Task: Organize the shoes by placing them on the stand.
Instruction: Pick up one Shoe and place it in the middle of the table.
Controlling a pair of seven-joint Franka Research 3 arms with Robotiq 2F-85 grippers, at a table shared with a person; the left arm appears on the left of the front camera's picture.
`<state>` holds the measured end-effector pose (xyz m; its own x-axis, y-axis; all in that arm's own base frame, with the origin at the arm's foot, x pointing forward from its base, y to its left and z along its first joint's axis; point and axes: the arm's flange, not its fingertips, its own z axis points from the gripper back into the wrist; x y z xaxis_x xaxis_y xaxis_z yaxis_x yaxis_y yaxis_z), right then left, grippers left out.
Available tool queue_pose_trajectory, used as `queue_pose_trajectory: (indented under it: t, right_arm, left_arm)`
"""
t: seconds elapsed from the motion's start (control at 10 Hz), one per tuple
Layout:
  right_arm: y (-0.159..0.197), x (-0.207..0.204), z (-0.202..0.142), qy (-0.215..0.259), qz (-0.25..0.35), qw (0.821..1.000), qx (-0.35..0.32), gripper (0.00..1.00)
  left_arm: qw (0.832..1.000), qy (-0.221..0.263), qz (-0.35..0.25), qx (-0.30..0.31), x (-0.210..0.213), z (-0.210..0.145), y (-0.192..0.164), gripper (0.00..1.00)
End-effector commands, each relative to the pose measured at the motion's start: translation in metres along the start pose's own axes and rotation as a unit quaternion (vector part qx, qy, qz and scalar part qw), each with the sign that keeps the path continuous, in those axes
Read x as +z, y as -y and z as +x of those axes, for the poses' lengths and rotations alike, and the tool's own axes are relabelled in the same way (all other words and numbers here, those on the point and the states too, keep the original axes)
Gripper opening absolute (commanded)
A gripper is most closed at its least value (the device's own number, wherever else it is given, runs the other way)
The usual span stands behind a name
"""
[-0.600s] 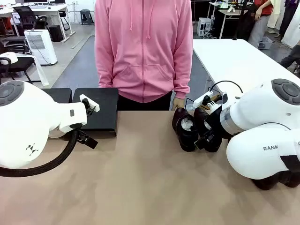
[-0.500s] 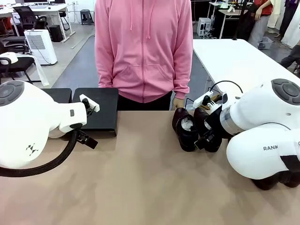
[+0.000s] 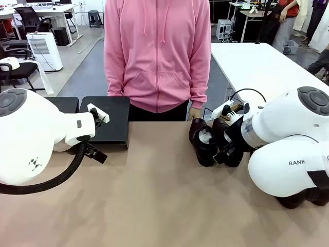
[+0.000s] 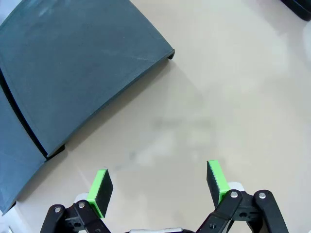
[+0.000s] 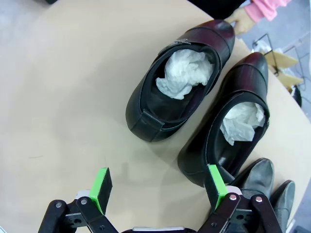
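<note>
- left pincer: jaws wide apart, gripping nothing, over bare table just beside the stand
- stand: at the table's far edge, left part
- right pincer: jaws wide apart, empty, above the heels of two shoes
- shoes: side by side, paper-stuffed, at the table's far edge, right of middle

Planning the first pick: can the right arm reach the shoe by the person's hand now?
Probably yes. The right tool is open and hangs near the heel end of that shoe, with nothing between them. The person's hand is at its toe, so the heel end looks safer.
</note>
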<state>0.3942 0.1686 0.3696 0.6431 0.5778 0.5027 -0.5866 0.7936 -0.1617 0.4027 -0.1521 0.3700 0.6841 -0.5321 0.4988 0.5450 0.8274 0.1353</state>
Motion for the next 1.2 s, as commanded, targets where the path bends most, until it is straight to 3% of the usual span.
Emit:
queue_pose_trajectory:
  t: [0.0, 0.8, 1.1]
  right_arm:
    - [0.0, 0.001, 0.0, 0.001, 0.0, 1.0, -0.001, 1.0]
    - [0.0, 0.0, 0.0, 0.0, 0.0, 1.0, 0.0, 1.0]
    - [0.039, 0.083, 0.013, 0.056, 0.05, 0.997, -0.027, 1.0]
  left_arm:
    - [1.0, 0.0, 0.0, 0.0, 0.0, 0.0, 0.0, 1.0]
    - [1.0, 0.0, 0.0, 0.0, 0.0, 0.0, 0.0, 1.0]
    - [0.996, 0.075, -0.046, 0.0, 0.084, 0.005, -0.016, 1.0]
